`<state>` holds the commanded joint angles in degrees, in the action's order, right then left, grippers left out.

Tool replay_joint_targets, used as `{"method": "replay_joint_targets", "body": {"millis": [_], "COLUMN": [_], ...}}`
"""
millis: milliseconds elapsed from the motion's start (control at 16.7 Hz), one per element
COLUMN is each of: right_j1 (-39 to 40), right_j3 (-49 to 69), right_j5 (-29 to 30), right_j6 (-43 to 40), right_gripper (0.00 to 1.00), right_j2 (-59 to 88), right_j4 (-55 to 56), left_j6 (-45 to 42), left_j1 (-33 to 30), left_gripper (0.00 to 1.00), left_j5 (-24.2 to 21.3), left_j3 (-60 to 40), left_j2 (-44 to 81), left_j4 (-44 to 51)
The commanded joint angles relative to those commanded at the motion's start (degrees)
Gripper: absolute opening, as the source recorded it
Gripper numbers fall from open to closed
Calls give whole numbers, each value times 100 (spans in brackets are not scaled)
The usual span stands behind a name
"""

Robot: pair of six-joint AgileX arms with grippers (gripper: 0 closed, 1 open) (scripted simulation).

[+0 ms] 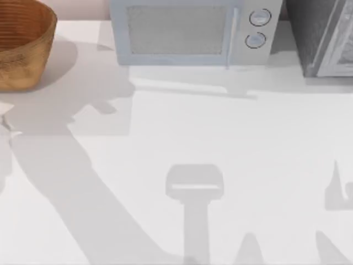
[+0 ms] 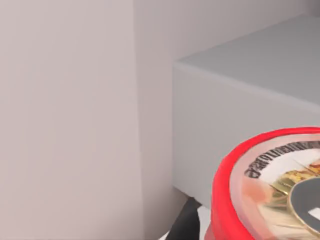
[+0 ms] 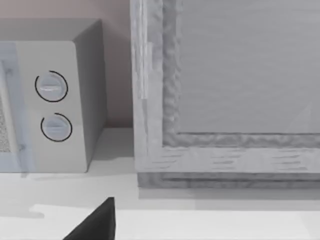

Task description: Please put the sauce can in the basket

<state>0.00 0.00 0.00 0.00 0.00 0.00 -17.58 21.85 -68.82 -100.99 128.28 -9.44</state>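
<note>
Sauce can [image 2: 270,190] close before left wrist camera, beside microwave [image 1: 193,33]; basket [image 1: 22,44] left of microwave; claw states: cannot tell.

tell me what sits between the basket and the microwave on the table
Nothing: in the top view, only bare white table with shadows lies between the basket and the microwave.

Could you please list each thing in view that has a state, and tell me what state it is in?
Sauce can: close under the left wrist camera, off the white table; grip hidden.
Basket: upright at the table's far left corner, no can visible inside.
Microwave: door closed, at the table's back edge.
Grey cabinet: beside the microwave, front shut.
</note>
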Motion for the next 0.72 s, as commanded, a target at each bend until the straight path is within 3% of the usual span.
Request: {"method": "replay_joint_targets", "body": {"millis": [300, 720], "right_j1": [0, 0], "right_j3": [0, 0], "right_j5": [0, 0], "right_j6": [0, 0], "right_gripper": [100, 100], "right_j2": [0, 0], "right_j4": [0, 0], "left_j6": [32, 32], "left_j1": [-32, -32], "left_gripper": [0, 53], "left_j5": [28, 28], "left_j3": [-1, -1], "left_j2": [27, 27], "left_j4": [-46, -46]}}
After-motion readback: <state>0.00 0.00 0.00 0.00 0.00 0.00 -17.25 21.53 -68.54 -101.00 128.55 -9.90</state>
